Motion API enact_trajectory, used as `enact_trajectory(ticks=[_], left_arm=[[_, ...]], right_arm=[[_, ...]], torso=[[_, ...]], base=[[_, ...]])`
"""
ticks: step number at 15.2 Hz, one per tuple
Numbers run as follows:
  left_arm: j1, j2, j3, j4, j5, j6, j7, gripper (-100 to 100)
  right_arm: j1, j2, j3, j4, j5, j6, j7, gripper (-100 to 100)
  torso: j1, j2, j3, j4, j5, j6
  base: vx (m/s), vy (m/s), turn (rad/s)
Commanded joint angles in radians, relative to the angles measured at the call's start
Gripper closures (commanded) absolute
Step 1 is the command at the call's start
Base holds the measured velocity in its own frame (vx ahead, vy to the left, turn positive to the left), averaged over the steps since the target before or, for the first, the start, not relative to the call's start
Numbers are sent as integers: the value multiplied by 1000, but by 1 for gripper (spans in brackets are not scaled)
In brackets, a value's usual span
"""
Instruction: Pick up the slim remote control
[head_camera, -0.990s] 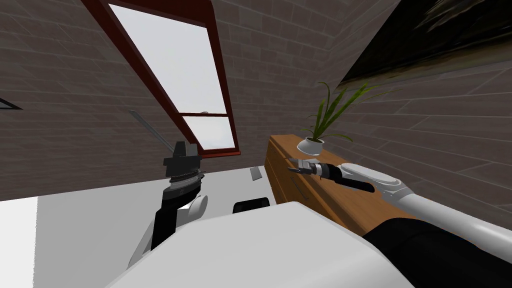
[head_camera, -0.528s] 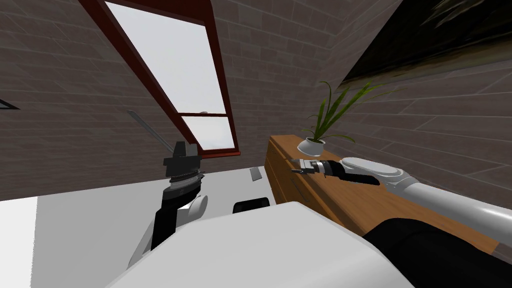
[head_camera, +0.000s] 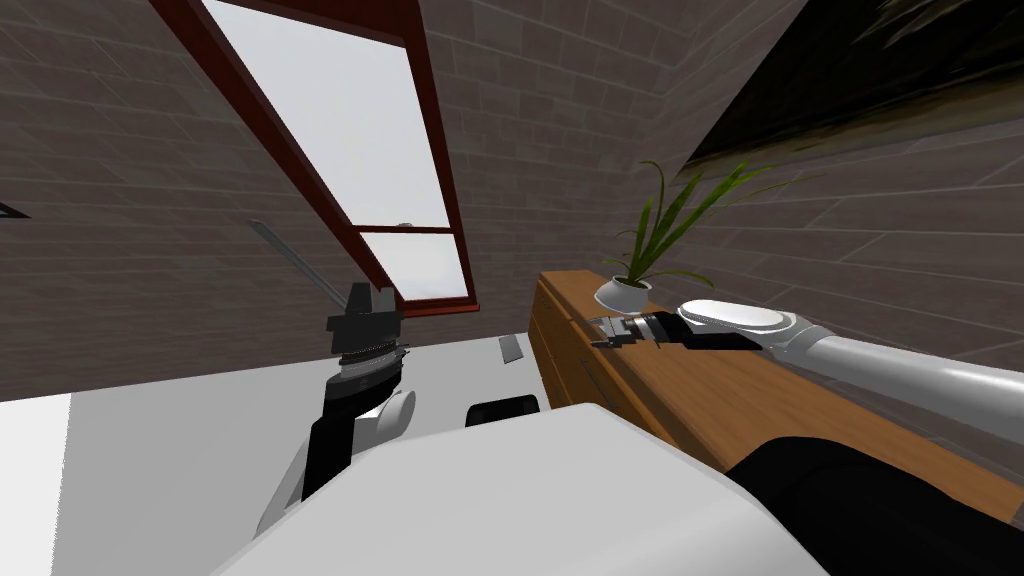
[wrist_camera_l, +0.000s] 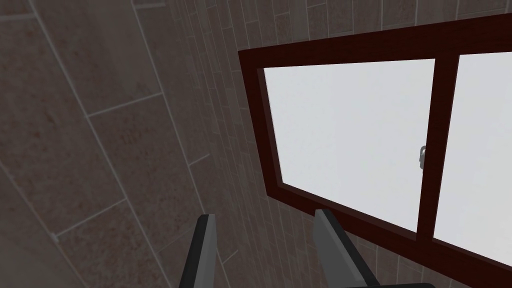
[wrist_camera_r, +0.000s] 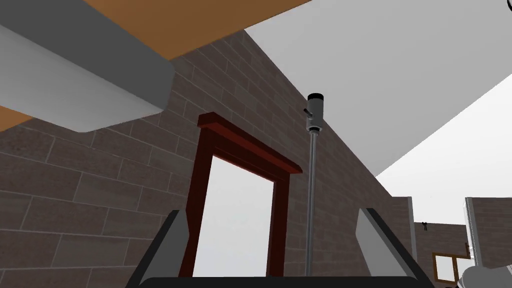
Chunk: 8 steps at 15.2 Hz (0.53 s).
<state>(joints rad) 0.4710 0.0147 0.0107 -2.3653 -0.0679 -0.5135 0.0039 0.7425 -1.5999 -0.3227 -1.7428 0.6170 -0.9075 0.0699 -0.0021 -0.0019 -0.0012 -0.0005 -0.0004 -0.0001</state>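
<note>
Left hand (wrist_camera_l: 265, 214) raised, fingers apart, holding nothing. Right hand (wrist_camera_r: 272, 212) reaches low over wooden surface (head_camera: 700, 390), fingers spread wide, nothing between them. Slim grey remote (wrist_camera_r: 75, 85) lies flat on that surface, near right hand, clear of its fingers. Potted plant (head_camera: 622, 293) beyond.

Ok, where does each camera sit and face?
Head view: from the head, down at the wooden cabinet and window; both arms show.
Left wrist view: on the left gripper, facing the window; open fingers show.
Right wrist view: on the right gripper over the cabinet, facing the window; open fingers show.
All share the window.
</note>
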Motion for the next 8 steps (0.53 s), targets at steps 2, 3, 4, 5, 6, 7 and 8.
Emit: enact_trajectory(ticks=[2, 3, 4, 5, 6, 7, 8], left_arm=[[0, 0, 0, 0, 0, 0, 0, 0], [0, 0, 0, 0, 0, 0, 0, 0], [0, 0, 0, 0, 0, 0, 0, 0], [0, 0, 0, 0, 0, 0, 0, 0], [0, 0, 0, 0, 0, 0, 0, 0], [0, 0, 0, 0, 0, 0, 0, 0], [0, 0, 0, 0, 0, 0, 0, 0]], right_arm=[[11, -71, -6, 16, 18, -8, -4, -100], [26, -93, -13, 38, 43, -20, -7, -100], [26, -118, -13, 38, 43, -20, -7, -100], [26, -135, -13, 38, 43, -20, -7, -100], [42, -164, -20, 59, 67, -31, -9, -100], [42, -186, -20, 59, 67, -31, -9, -100], [42, -197, -20, 59, 67, -31, -9, -100]], torso=[[0, 0, 0, 0, 0, 0], [0, 0, 0, 0, 0, 0], [0, 0, 0, 0, 0, 0], [0, 0, 0, 0, 0, 0], [0, 0, 0, 0, 0, 0], [0, 0, 0, 0, 0, 0], [0, 0, 0, 0, 0, 0]], base=[[18, -31, 1], [21, -37, -2], [21, -41, 0], [13, -28, 3], [17, -31, -2], [20, -38, -5], [12, -29, 0]])
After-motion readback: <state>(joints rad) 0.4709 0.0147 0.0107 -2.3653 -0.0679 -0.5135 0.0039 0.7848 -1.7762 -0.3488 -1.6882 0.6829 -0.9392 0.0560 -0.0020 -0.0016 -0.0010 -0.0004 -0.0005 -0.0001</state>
